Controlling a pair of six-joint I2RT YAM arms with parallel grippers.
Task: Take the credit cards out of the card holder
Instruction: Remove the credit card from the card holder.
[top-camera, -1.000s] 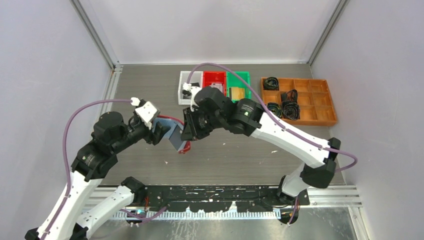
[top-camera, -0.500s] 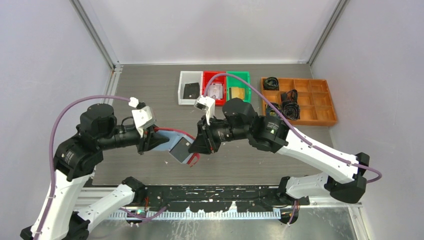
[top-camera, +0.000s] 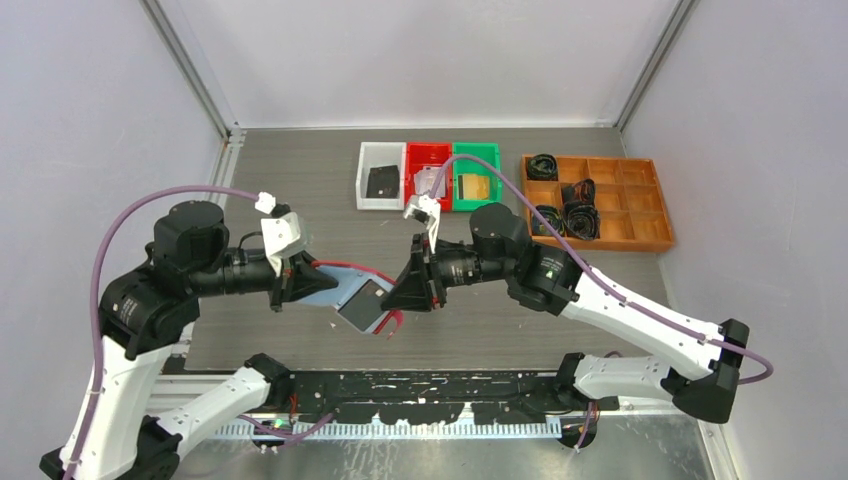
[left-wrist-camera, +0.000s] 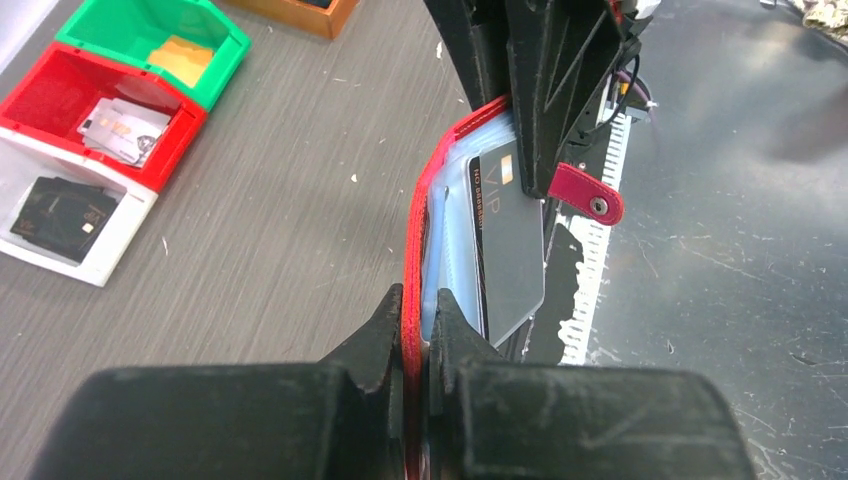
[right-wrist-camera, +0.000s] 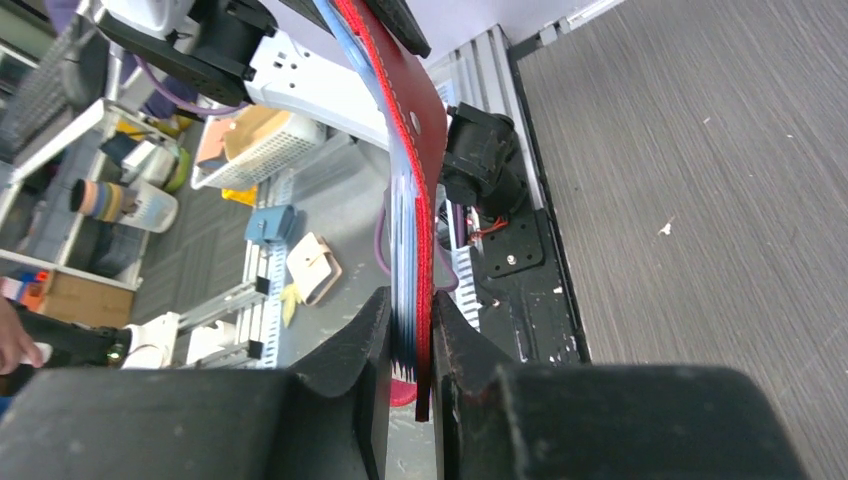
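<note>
"Left of centre in the top view, what has the left arm (top-camera: 190, 270) got?"

"The left jaws are pinched on one edge of the card holder (top-camera: 328, 283). The left wrist view shows the red cover clamped between the fingers (left-wrist-camera: 385, 335). That arm has hardly moved since half a second ago."

"And the holder itself?"

"It is held up off the table (top-camera: 300, 190) between the two arms, low in the middle of the frame, opened so the pale blue pages show. It has drifted down towards the bottom edge since a second ago. A dark card (top-camera: 362, 303) sits in one page, and the red strap (left-wrist-camera: 585, 195) hangs beside it."

"The right arm (top-camera: 540, 275)?"

"The right jaws are pinched on the opposite edge, cover and blue pages together, as the right wrist view shows. The elbow has swung out towards the lower right corner. The wrist no longer covers the white bin (top-camera: 385, 160) as it did a second ago."

"What lies further right?"

"In the upper middle are the white bin with a black item (top-camera: 381, 181), the red bin (top-camera: 425, 148) with pale cards (top-camera: 430, 183), and the green bin (top-camera: 476, 148) with a yellow item (top-camera: 474, 187). At the right is an orange tray (top-camera: 640, 200) holding black coils (top-camera: 578, 217)."
</note>
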